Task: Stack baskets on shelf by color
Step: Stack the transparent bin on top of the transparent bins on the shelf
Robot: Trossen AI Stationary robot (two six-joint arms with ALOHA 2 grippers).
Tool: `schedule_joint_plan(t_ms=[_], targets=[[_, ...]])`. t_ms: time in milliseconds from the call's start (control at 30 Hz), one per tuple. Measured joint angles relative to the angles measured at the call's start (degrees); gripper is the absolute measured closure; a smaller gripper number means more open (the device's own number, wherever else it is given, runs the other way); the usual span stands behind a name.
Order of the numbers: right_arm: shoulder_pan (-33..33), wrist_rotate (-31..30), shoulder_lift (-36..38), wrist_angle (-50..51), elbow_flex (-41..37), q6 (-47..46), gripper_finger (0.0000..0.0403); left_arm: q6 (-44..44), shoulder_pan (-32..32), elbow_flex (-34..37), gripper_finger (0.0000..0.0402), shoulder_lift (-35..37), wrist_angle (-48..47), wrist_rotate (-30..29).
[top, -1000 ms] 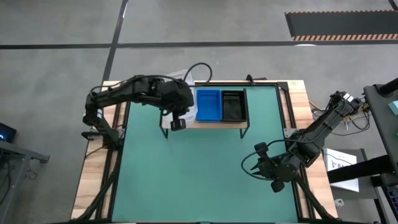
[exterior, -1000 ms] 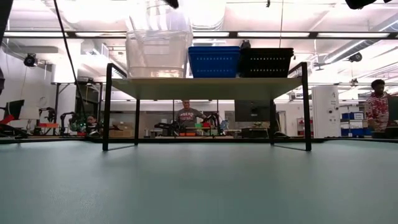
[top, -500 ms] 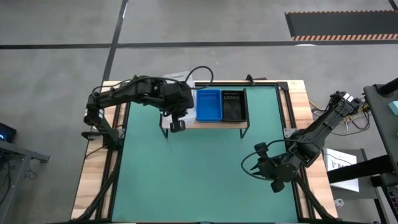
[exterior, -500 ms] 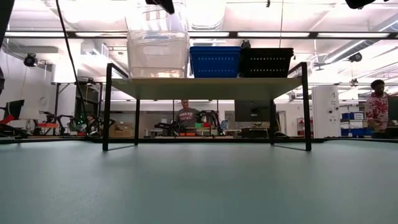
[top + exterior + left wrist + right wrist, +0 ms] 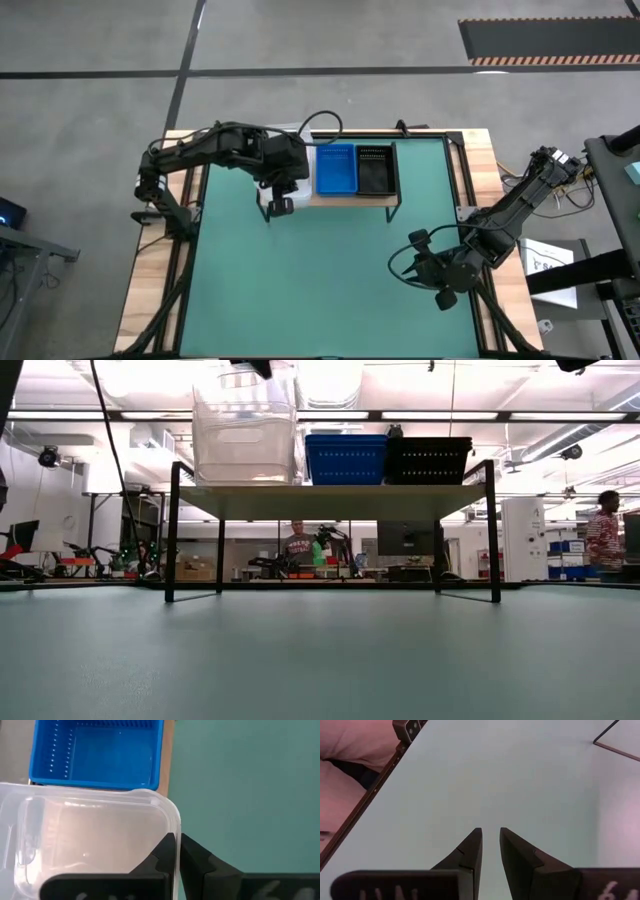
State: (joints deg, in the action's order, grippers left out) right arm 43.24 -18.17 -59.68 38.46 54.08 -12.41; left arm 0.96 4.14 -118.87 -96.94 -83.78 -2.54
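Note:
A clear tub point(image 5: 246, 432) is at the left end of the shelf point(image 5: 330, 500), beside a blue basket point(image 5: 344, 458) and a black mesh basket point(image 5: 428, 459), which both rest on the wood board. My left gripper point(image 5: 176, 851) is shut on the clear tub; it also shows in the high view point(image 5: 283, 200) at the shelf's near left corner. The tub's bottom is at or just above the board; I cannot tell which. My right gripper point(image 5: 437, 285) waits over the table's near right part, open by a narrow gap point(image 5: 490, 840) and empty. My left gripper pinches the clear tub's near wall at its rim point(image 5: 174, 826), close to the corner toward the blue basket. One finger point(image 5: 164, 852) is inside the tub and the other point(image 5: 196, 857) outside. The fingers come from above, pointing down. The tub stays upright.
The shelf's black legs point(image 5: 172, 530) stand on the green table top point(image 5: 320, 270), which is bare in front of the shelf. People and equipment show in the room behind the table point(image 5: 298, 545).
My left gripper has carried the clear tub a little toward the table's left edge along the shelf, away from the blue basket. The tub has stayed upright. The gripper has kept its hold.

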Motion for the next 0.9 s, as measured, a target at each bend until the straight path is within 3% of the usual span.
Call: schedule_joint_plan(t_ms=[133, 400, 533, 700, 900], targets=[[-0.02, 0.00, 0.00, 0.00, 0.00, -0.01, 0.0344, -0.28, 0.02, -0.08, 0.0379, 0.02, 0.04, 0.78], [0.00, 0.02, 0.00, 0.00, 0.00, 0.01, 0.0344, -0.27, 0.00, -0.41, 0.0271, 0.13, 0.18, 0.80], [-0.02, 0.02, 0.00, 0.02, 0.00, -0.01, 0.0344, -0.05, -0.15, -1.39, 0.0241, 1.22, 0.23, 0.78], [0.00, 0.02, 0.02, -0.19, -0.59, 0.01, 0.0344, -2.12, -1.56, -0.23, 0.0255, 4.49, 1.86, -2.97], [-0.02, -0.62, 0.02, -1.64, -1.49, 0.27, 0.0344, -4.39, -4.21, 2.75, 0.0329, 7.42, 3.89, -9.92]])
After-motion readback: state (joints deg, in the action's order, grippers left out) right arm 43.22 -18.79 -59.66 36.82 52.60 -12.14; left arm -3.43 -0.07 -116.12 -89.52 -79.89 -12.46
